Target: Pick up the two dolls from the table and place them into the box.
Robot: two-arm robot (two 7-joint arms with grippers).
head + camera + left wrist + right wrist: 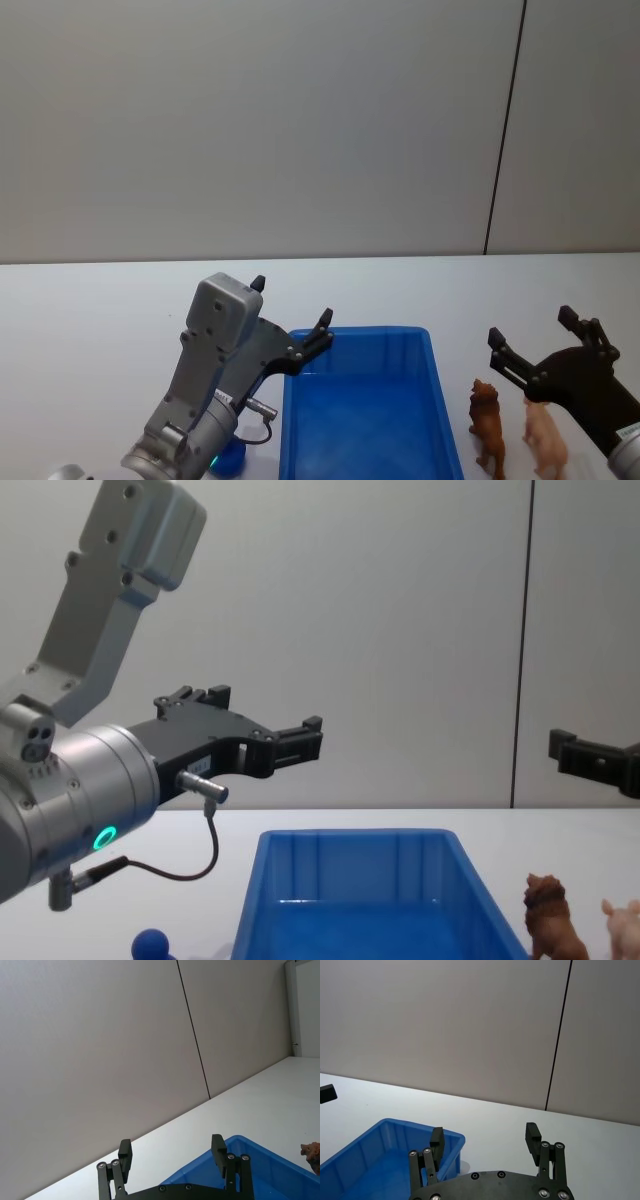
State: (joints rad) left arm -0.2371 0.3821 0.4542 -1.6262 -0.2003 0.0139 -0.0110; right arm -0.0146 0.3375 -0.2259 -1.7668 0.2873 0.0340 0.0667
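Note:
The blue box (360, 336) sits on the white table (90, 320) near the front centre and looks empty. Right of it the two dolls stand side by side: a brown lion (487, 420) close to the box and a pale pink pig (545, 437) beyond it. My left gripper (292, 300) hovers open above the box's left rear corner, holding nothing. Raised over the dolls, my right gripper (530, 325) is open and empty too. The chest view shows the lion (550, 920), the pig (625, 925) and the box (350, 880) from the side.
A small blue ball-like object (150, 945) lies on the table left of the box, under my left arm. A plain grey wall with a dark vertical seam (505, 130) stands behind the table.

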